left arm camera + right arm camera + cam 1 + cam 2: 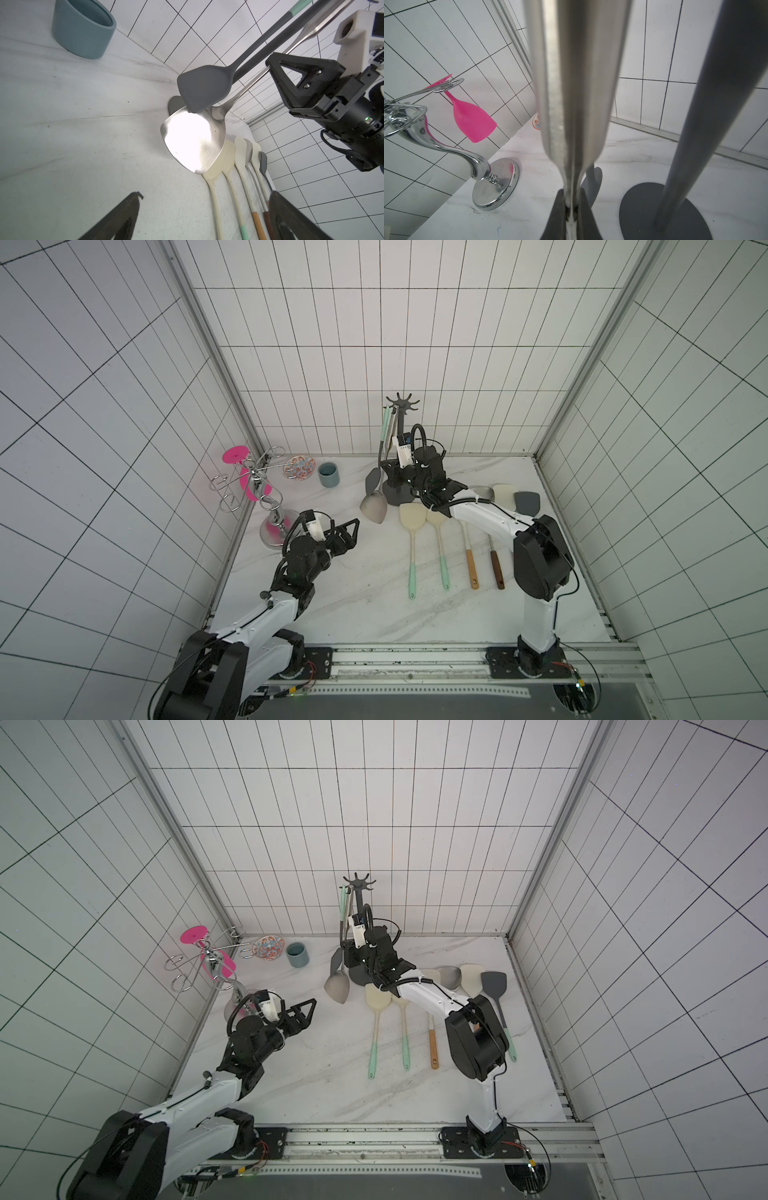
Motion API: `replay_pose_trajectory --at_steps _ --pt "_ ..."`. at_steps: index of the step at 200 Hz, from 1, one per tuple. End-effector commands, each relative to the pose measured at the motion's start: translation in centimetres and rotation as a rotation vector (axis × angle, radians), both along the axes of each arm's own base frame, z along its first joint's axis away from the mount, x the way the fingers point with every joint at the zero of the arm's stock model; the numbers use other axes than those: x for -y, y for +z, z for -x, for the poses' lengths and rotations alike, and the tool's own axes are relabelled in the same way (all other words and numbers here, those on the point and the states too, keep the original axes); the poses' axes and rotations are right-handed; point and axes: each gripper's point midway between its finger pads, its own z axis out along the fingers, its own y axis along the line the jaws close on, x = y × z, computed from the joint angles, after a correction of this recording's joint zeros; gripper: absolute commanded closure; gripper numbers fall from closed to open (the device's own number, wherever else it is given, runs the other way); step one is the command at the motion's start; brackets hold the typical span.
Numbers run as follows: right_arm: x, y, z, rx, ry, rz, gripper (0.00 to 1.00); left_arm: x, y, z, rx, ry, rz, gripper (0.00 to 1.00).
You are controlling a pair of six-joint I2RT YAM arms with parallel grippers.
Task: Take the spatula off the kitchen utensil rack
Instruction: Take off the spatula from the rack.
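Observation:
The kitchen utensil rack (402, 402) (358, 880) stands at the back of the table, dark grey, with a thin pole (708, 124) on a round base. Two utensils hang from its crown. One is a steel spatula (374, 510) (337, 989) (193, 141), the other a grey spatula (372, 481) (203, 87) with a mint handle. My right gripper (388, 468) (348, 948) (572, 205) is shut on the steel spatula's handle (577, 83), partway down it and beside the pole. My left gripper (353, 531) (309, 1009) (204, 195) is open and empty, low over the table left of the steel blade.
Several spatulas (440, 539) lie in a row on the table under my right arm. A chrome stand (266, 493) holding a pink glass (235, 456) stands at the back left. A patterned bowl (299, 466) and a blue cup (328, 474) sit by the back wall.

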Motion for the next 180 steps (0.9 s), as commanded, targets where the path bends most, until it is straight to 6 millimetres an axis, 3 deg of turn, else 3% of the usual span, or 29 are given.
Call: replay_pose_trajectory --at_steps 1,48,126,180 --pt "0.9 1.5 1.2 0.007 -0.034 0.017 1.00 -0.3 0.7 -0.2 0.017 0.012 0.005 0.02" --pt "1.0 1.2 2.5 -0.099 -0.029 0.037 1.00 -0.3 0.7 -0.1 0.018 0.012 0.005 0.02" --pt "1.0 3.5 4.3 -0.156 0.010 0.027 1.00 -0.3 0.6 -0.1 0.015 0.010 0.010 0.02" --pt "1.1 3.9 5.1 -0.189 0.003 0.093 1.00 -0.2 0.6 -0.1 0.014 0.010 0.011 0.02"
